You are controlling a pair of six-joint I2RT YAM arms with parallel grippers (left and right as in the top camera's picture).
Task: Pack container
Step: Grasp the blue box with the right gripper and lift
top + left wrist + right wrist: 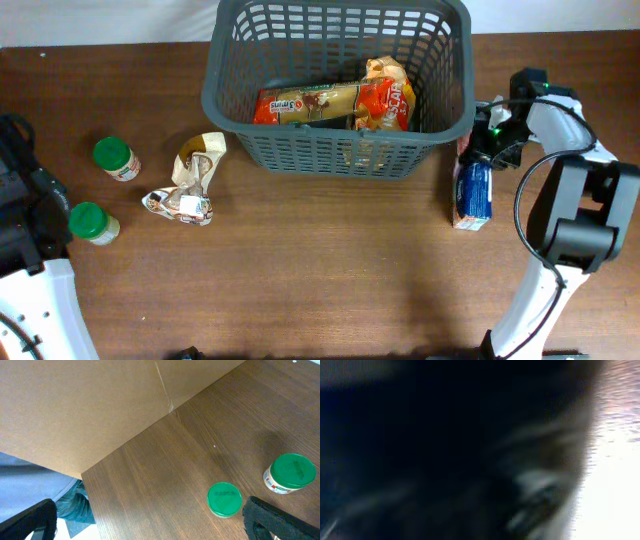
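Observation:
The container, a dark grey slotted basket (214,95), stands at the back centre of the table. Inside lie an orange packet (300,104) and an orange-red snack bag (386,95). My right gripper (483,143) is low beside the basket's right wall, at the top end of a blue box (474,195) on the table. The right wrist view is only a dark blur, so its jaws do not show. My left gripper (150,527) is open and empty at the far left, high above the table.
Two green-lidded jars (116,157) (93,222) stand at the left; the second also shows in the left wrist view (291,473). A crumpled tan and white packet (180,205) lies left of the basket. The table's left edge is near my left arm.

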